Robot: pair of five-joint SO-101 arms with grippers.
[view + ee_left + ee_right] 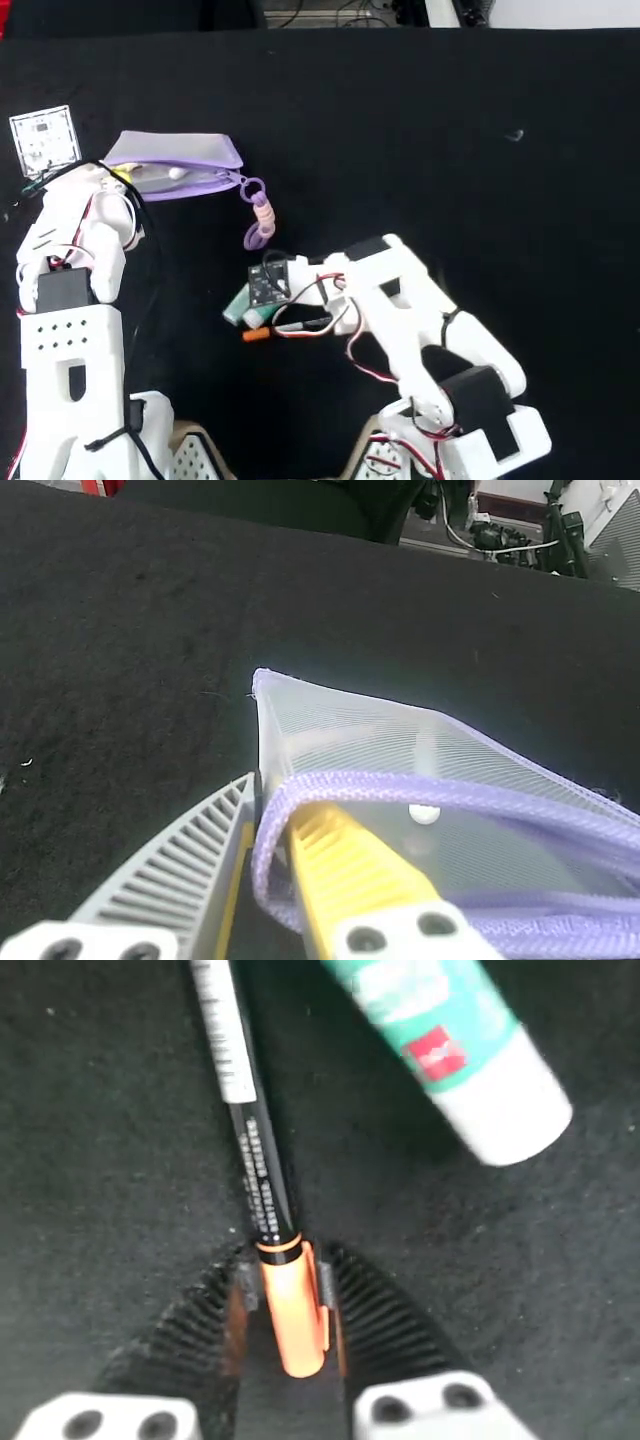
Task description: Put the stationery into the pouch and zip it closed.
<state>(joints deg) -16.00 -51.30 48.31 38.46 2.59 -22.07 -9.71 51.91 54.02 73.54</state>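
A lilac mesh pouch point(175, 165) point(400, 770) lies at the back left with its mouth open. My left gripper point(125, 178) point(272, 805) is shut on the pouch's purple rim, the yellow finger point(340, 865) inside the mouth and the grey finger point(190, 870) outside. A black pen with an orange cap point(250, 1140) point(255, 335) lies on the cloth at the centre. My right gripper point(285, 1265) point(265, 318) is shut on its orange cap. A green and white glue stick point(450, 1050) point(238, 303) lies just beside the pen.
A chain of purple and pink rings point(258, 215) hangs from the pouch's zipper toward the centre. A white square tag point(45, 138) sits at the far left. The black cloth point(480, 150) stretches open to the right and back.
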